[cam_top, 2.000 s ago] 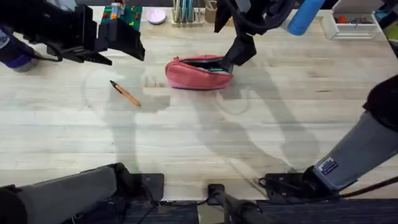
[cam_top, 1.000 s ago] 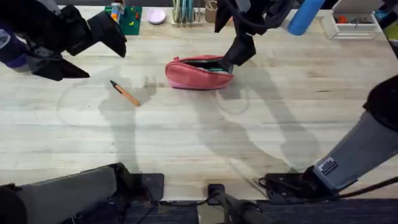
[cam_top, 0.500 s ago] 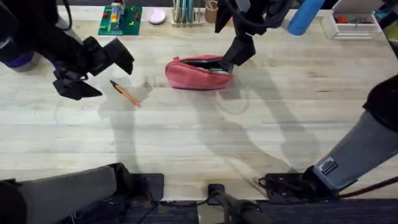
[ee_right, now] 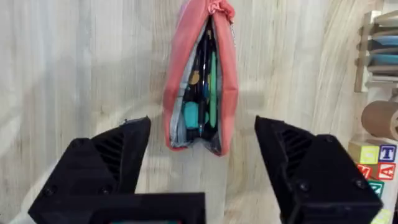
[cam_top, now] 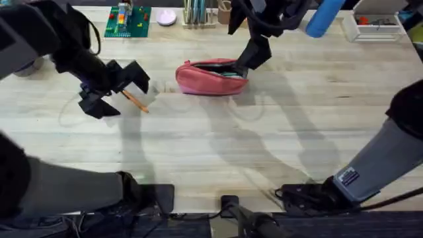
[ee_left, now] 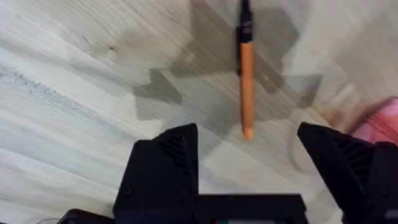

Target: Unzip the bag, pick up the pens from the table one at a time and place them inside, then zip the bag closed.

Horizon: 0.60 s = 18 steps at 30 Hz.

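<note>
Pens first: the slim orange pen with a black tip (cam_top: 134, 100) lies flat on the light wooden plank table (cam_top: 218, 145), at about nine o'clock from the soft salmon-pink fabric pouch (cam_top: 210, 77) and well apart from it. Over the last two seconds the left gripper (cam_top: 117, 90) has swung down from the far left corner of the table and now hangs directly over this pen. Its black fingers are spread wide, one on each side of the shaft, and in the left wrist view the left gripper (ee_left: 249, 158) frames the pen (ee_left: 247, 87) between its open jaws without touching it. I judge this to be the approach for a pick: a further descent and a squeeze across the shaft are what remain before the lift.

The right gripper (cam_top: 254, 56) has not moved in that time. It sits at the pouch's three o'clock end, and in the right wrist view the right gripper (ee_right: 202, 165) has its fingers spread to either side of that end of the pouch (ee_right: 200, 81). The zipper mouth gapes open and dark and teal items already show inside. So the unzipping looks done, the orange pen looks next to go in, and the closing zip is still to come.
</note>
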Motion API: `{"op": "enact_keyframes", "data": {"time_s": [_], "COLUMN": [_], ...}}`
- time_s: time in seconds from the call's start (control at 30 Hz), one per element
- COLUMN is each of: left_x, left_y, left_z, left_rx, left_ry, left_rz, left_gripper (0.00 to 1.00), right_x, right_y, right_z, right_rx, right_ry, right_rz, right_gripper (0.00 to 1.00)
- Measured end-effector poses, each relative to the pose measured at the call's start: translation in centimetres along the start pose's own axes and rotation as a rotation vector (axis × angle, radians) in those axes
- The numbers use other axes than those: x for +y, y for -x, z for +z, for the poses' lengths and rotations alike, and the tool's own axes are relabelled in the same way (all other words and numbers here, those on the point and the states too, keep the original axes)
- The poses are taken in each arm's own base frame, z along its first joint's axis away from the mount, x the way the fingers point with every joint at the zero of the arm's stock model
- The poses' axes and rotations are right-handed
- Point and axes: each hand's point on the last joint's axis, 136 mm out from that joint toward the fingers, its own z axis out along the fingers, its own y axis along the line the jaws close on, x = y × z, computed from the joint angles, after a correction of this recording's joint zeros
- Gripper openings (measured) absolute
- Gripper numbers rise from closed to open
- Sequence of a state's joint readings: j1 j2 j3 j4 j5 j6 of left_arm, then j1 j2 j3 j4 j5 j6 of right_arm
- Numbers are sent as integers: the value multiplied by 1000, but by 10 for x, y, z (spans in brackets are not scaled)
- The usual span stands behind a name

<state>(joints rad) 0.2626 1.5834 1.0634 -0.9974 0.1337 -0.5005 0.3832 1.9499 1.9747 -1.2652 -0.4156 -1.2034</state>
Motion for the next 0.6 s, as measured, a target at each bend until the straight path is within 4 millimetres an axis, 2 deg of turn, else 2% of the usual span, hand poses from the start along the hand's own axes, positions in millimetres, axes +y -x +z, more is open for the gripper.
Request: {"op": "enact_keyframes", "data": {"time_s": [0.23,0.6], "left_x": [10,10], "left_y": [-4,-1], "left_z": [29,29], "left_rx": [92,80], "left_ry": [69,73], "left_rz": [-17,-33], "left_gripper": [993,993], "right_x": [0,0], "right_y": [0,0], "right_z": [0,0], "right_rx": [0,0], "right_ry": [0,0], "right_rz": [3,3], "right_gripper": [996,997]}}
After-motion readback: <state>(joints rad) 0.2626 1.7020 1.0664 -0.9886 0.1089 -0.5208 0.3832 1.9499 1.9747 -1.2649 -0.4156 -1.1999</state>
